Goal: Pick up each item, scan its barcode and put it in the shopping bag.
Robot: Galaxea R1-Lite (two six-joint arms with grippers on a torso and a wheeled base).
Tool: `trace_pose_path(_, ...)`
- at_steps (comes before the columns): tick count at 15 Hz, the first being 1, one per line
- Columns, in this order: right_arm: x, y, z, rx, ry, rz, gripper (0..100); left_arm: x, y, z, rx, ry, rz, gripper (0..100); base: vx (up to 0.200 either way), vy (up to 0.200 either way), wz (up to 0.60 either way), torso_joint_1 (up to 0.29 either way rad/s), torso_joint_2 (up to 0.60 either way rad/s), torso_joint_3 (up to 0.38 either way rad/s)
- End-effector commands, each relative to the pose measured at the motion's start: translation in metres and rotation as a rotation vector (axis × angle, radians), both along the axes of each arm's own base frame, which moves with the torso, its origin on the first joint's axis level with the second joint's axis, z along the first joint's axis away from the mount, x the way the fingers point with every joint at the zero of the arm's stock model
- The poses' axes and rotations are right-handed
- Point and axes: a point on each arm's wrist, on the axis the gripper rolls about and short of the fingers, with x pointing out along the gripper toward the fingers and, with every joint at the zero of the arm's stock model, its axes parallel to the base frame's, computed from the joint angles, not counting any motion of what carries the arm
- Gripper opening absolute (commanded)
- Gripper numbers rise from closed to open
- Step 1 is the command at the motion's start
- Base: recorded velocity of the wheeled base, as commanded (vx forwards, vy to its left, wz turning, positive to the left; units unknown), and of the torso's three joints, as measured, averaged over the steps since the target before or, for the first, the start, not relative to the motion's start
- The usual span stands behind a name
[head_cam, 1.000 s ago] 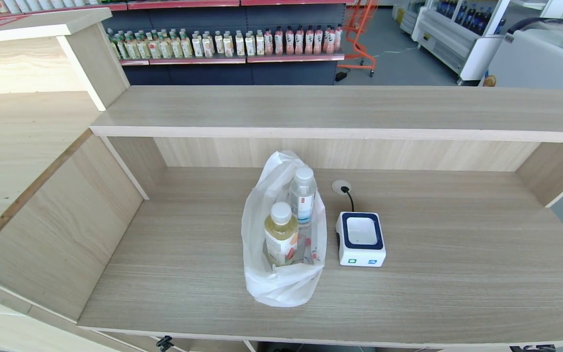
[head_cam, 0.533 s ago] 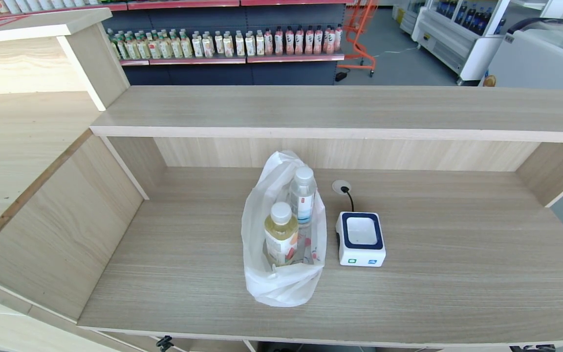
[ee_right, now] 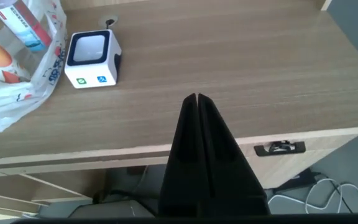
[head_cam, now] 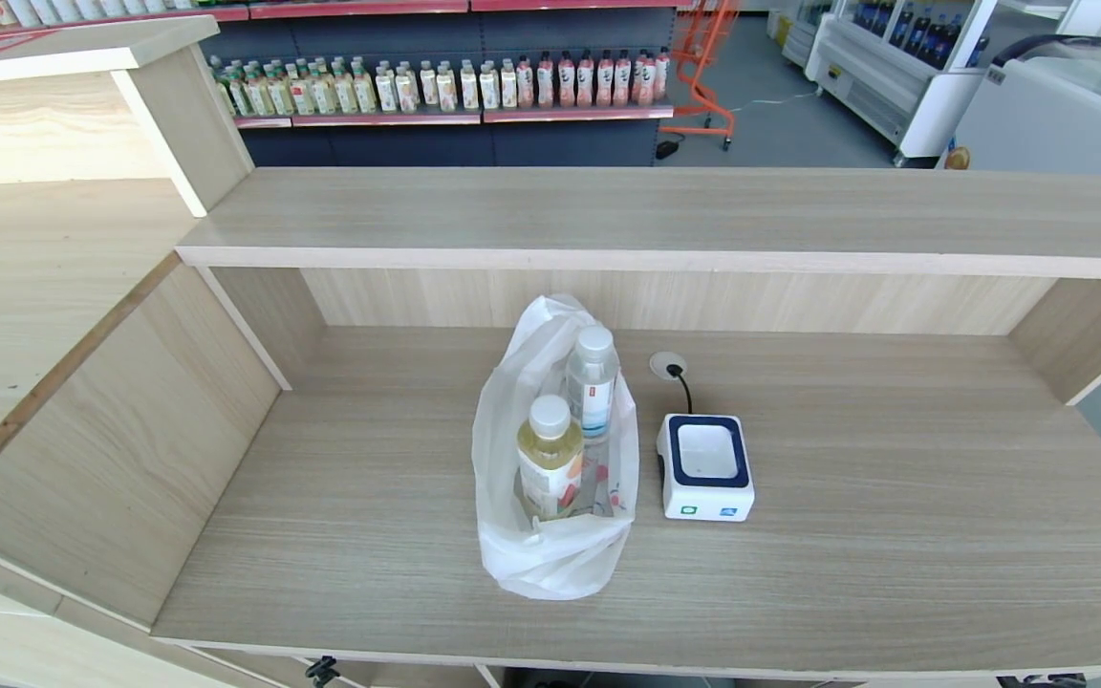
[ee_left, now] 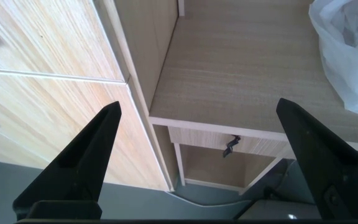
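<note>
Two bottles stand upright inside the white shopping bag (head_cam: 550,564), which sits on the wooden counter (head_cam: 895,535) about midway along it. The nearer bottle (head_cam: 549,459) holds a yellow drink and has a white cap; the clear bottle (head_cam: 593,382) stands just behind it, toward the back wall of the counter. Both caps rise above the open mouth of the bag. Just beside the bag, on its right, sits a small white scanner (head_cam: 706,466) with a dark blue frame around its window, and a black cable (head_cam: 682,387) runs from its back to a round hole in the countertop.

In the left wrist view, the left gripper (ee_left: 199,104) has its two dark fingers spread wide with nothing between them. It hangs off the front edge of the counter, well apart from the bag. The right gripper (ee_right: 196,98) has its fingers pressed together, empty, above the counter's front edge and well apart from the scanner.
</note>
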Motion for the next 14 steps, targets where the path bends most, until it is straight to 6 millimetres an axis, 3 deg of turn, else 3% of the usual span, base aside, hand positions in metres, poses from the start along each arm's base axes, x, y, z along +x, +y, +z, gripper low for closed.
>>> trace_pose_path(1, 0.0004, 0.0, 0.0002, -0.001, 0.005, 0.0, 0, 0.0, 0.0, 0.0, 0.001, 0.0, 0.0, 100, 0.0, -0.2, 0.0, -0.007, -0.01, 0.002)
trace_pose_path(7, 0.0004, 0.0, 0.0002, -0.001, 0.005, 0.0, 0, 0.0, 0.0, 0.0, 0.001, 0.0, 0.0, 100, 0.0, -0.2, 0.0, 0.006, 0.0, 0.0)
trace_pose_path(13, 0.0004, 0.0, 0.0002, 0.001, 0.004, 0.0, 0, 0.0001, 0.0, 0.0, -0.002, 0.001, 0.0, 100, 0.0, 0.0, 0.0, 0.0, 0.0, 0.0)
trace_pose_path(14, 0.0004, 0.0, 0.0002, 0.001, 0.004, 0.0, 0, 0.0002, 0.0, 0.0, 0.001, 0.003, 0.0, 100, 0.2, 0.0, 0.0, 0.012, 0.01, 0.002)
